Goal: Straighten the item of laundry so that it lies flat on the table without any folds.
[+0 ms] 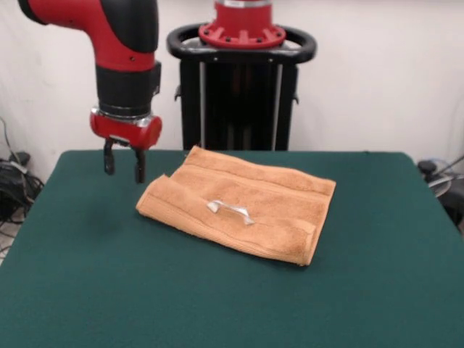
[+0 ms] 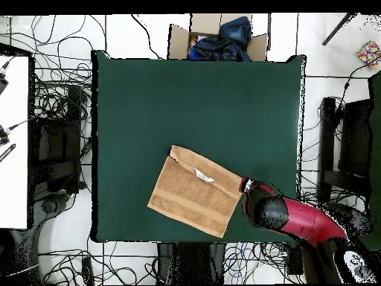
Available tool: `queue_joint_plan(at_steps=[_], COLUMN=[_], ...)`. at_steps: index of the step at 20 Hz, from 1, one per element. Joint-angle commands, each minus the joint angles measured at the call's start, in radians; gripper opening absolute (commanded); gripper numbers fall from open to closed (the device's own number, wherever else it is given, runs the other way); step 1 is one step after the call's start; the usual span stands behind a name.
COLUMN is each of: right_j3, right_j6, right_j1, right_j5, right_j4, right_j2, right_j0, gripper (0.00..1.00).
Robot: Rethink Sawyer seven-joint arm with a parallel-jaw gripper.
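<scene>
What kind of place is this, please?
Probably a robotics laboratory: a red and black robot arm over a dark green felt-topped table, tangled black cables on the floor, and an open cardboard box.

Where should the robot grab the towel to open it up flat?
Probably the folded-over flap's edge near the white label on the towel, coming straight down from above. That layer lies doubled on top, so lifting it should unfold it. The gripper hangs open beside the towel.

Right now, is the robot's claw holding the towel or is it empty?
Gripper: open and empty, hanging just above the table beside the towel, not touching it.
</scene>
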Motion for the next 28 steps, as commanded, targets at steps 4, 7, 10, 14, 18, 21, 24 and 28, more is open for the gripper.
queue_joint_plan(at_steps=[4,7,10,14,18,21,24,28], right_j3=[0.131,0.155,0.17,0.152,0.118,0.107,0.115,0.126], right_j6=[0.106,0.129,0.144,0.149,0.148,0.138,0.13,0.122], right_j1=[-0.02,-0.025,-0.031,-0.005,0.065,0.073,0.047,0.018], right_j5=[-0.016,-0.033,-0.044,-0.061,-0.11,-0.11,-0.095,-0.081], right_j4=[-0.012,0.001,0.013,0.018,0.004,0.003,0.008,0.015], right_j2=[0.071,0.062,0.054,0.043,0.026,0.023,0.022,0.032], right_j0=[0.114,0.136,0.155,0.174,0.176,0.173,0.172,0.171], gripper=[1.0,1.0,1.0,1.0,1.0,1.0,1.0,1.0])
